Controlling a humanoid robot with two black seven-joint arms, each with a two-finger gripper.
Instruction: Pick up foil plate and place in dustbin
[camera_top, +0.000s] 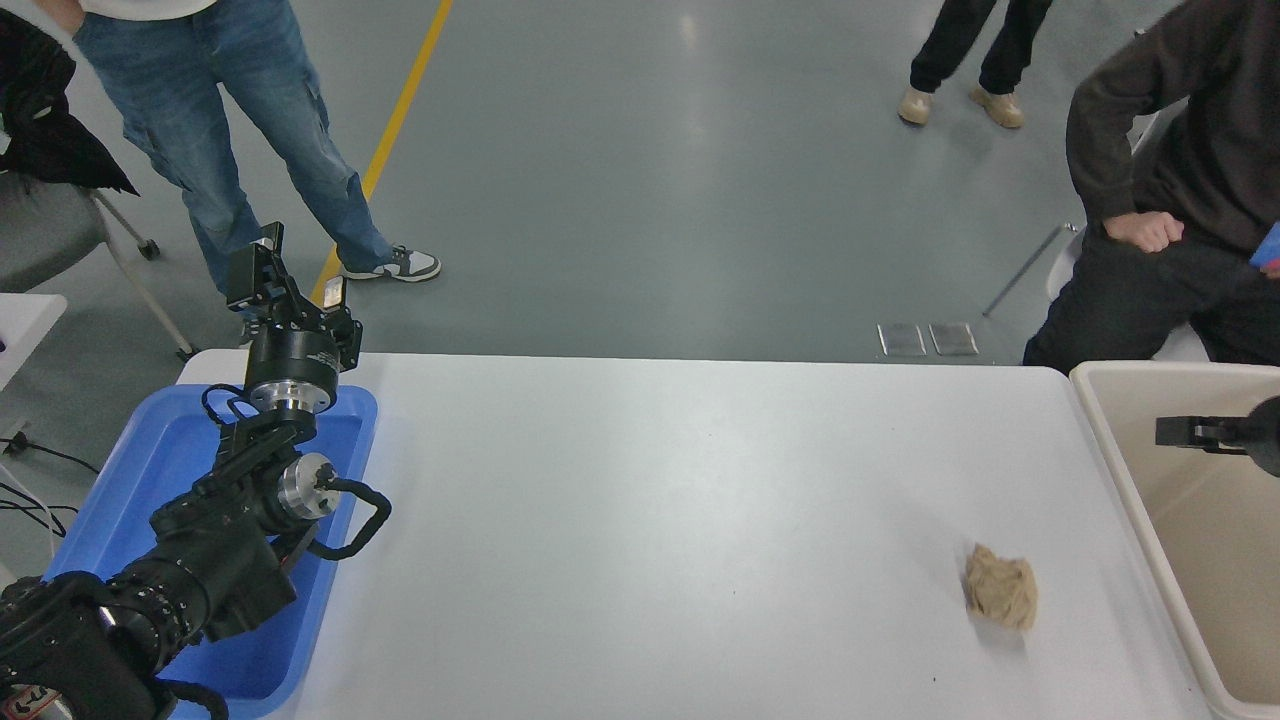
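The foil plate is out of view. The dustbin (1110, 440), a beige bin with a thick rounded rim, stands at the table's right end, and the part of its inside that shows is bare. My right gripper (1190, 432) comes in from the right edge and hangs over the bin's far part, holding nothing that I can see. My left gripper (290, 285) is parked at the upper left, just beyond a blue tray, open and empty.
A crumpled brown paper ball (1001, 586) lies on the white table (650, 520) near the bin. The blue tray (120, 500) sits at the table's left end. A person sits at the far right (1190, 180); another stands at the far left (250, 130).
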